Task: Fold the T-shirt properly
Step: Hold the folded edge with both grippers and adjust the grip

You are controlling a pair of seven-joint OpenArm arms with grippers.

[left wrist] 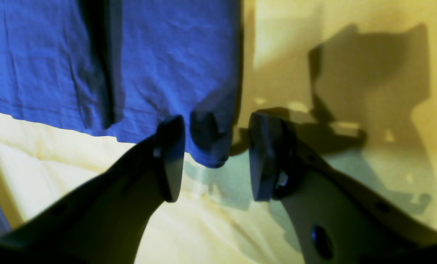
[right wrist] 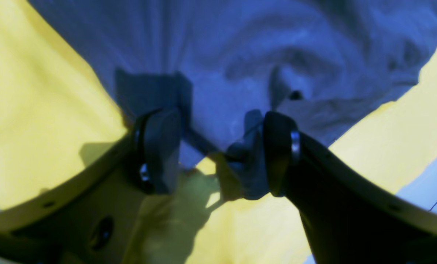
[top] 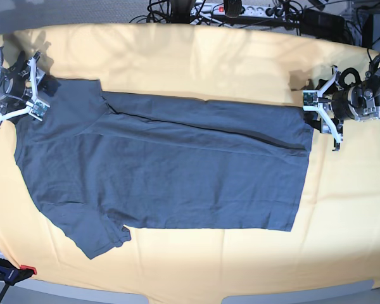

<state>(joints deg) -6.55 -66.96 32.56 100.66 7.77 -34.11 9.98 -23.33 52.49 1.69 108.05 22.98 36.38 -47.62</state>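
The dark slate-blue T-shirt [top: 177, 171] lies flat on the yellow table cloth [top: 209, 63], collar end to the left and hem to the right. Its far long edge looks folded inward, and the near sleeve [top: 104, 237] sticks out. My left gripper [top: 323, 111] is open at the far hem corner. In the left wrist view the hem corner [left wrist: 207, 146] lies between the spread fingers of that gripper [left wrist: 218, 157]. My right gripper [top: 35, 92] is open at the far shoulder. In the right wrist view this gripper [right wrist: 218, 154] hangs well above the fabric [right wrist: 247, 168], touching none of it.
A power strip and cables [top: 240, 9] lie behind the table's far edge. A black strap with a red tag [top: 12, 273] sits at the near left corner. Bare yellow cloth [top: 342, 221] surrounds the shirt on all sides.
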